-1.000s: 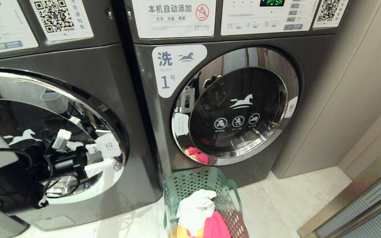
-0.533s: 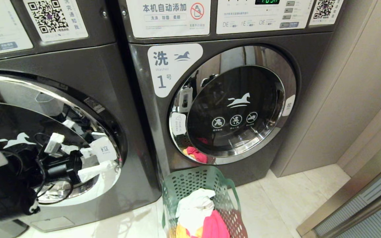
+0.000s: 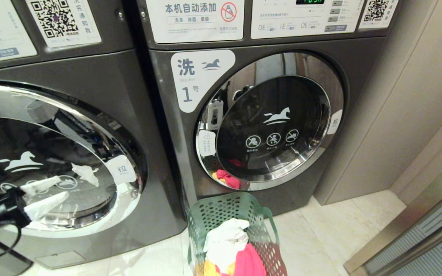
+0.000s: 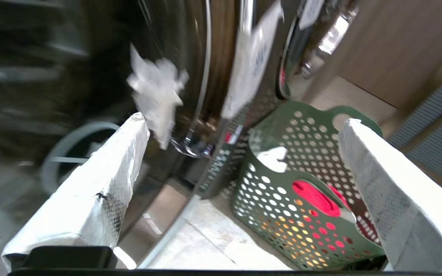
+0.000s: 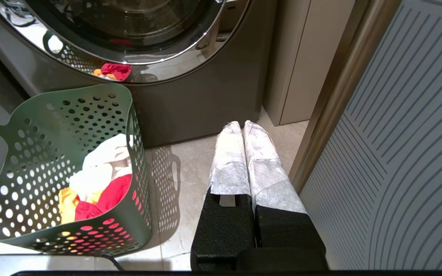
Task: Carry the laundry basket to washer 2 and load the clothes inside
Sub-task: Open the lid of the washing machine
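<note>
At the far left the left gripper [image 3: 12, 191] hangs low in front of the left washer [image 3: 90, 76], its white-wrapped fingers [image 4: 102, 184] spread wide apart with nothing between them. They sit before the lower left of that washer's door [image 3: 52, 161], a chrome-rimmed glass round with a white horse on it. No number label shows on this machine, so I cannot tell from here that it is washer 2.

Next to the right stands the washer marked 1 [image 3: 202, 76], door shut, with the same horse logo [image 3: 276, 116] on its glass.

The basket [image 3: 228, 209] stands upright on the pale tiled floor [image 3: 320, 237], just in front of the lower left corner of washer 1 and close to the seam between the two machines. The clothes [image 3: 228, 245] are piled inside it: a white piece on top, pinkish-red and yellow-orange below.

To the right of the basket the right gripper [image 5: 243, 132] hangs low over the floor, its wrapped fingers pressed together and holding nothing. Beyond it a beige wall panel [image 3: 409, 96] runs beside washer 1.
</note>
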### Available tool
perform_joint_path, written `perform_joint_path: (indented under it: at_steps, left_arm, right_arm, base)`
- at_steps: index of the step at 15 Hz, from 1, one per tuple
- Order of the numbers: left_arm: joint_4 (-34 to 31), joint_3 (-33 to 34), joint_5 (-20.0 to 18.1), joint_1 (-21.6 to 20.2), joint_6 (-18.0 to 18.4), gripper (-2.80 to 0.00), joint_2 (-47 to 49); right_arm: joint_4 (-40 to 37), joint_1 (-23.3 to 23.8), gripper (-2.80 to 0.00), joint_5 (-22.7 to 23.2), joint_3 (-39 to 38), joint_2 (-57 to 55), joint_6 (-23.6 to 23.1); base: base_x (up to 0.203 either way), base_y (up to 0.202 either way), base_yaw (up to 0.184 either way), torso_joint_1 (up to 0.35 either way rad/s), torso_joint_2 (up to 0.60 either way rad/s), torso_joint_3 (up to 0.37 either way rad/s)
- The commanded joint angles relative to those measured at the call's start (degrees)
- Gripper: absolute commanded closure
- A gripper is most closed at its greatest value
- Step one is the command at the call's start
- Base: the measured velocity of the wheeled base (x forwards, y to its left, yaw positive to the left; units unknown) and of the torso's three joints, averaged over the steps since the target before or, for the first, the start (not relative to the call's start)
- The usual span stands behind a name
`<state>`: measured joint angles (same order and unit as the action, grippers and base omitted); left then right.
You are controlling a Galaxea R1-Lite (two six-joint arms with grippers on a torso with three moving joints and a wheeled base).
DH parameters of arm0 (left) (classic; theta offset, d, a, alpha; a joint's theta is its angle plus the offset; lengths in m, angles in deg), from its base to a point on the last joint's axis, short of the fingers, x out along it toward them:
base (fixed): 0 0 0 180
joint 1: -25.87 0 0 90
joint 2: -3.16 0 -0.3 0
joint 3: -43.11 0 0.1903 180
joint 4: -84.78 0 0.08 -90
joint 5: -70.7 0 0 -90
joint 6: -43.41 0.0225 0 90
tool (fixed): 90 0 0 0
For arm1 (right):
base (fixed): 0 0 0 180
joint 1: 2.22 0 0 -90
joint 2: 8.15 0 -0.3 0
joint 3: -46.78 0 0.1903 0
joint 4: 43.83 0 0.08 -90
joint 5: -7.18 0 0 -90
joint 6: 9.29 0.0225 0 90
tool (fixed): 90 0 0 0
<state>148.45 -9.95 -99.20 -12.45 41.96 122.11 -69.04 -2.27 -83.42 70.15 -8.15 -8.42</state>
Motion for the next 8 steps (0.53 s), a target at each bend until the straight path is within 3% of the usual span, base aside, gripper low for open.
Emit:
perform_joint_path:
  at_steps: [1, 4, 8]
  left_arm:
    - [0.6, 2.4, -0.3, -3.3, -1.0, -2.80, -10.6]
    - [0.6, 3.8, 1.5, -10.0, -9.5, -2.80, -31.1]
    - [0.6, 1.6, 11.6, -14.6, -20.6, -2.80, -59.1]
  right_arm:
    - [0.0, 0.0, 0.00, 0.0, -0.4, -0.1, 0.0]
    - [0.0, 0.0, 0.00, 0.0, -0.4, -0.1, 0.0]
    - [0.0, 0.0, 0.00, 0.0, -0.4, -0.1, 0.0]
  base:
    - [0.000, 0.000, 0.000, 0.000, 0.00, 0.000]
    - [0.000, 0.000, 0.000, 0.000, 0.00, 0.000]
    - [0.000, 0.000, 0.000, 0.000, 0.00, 0.000]
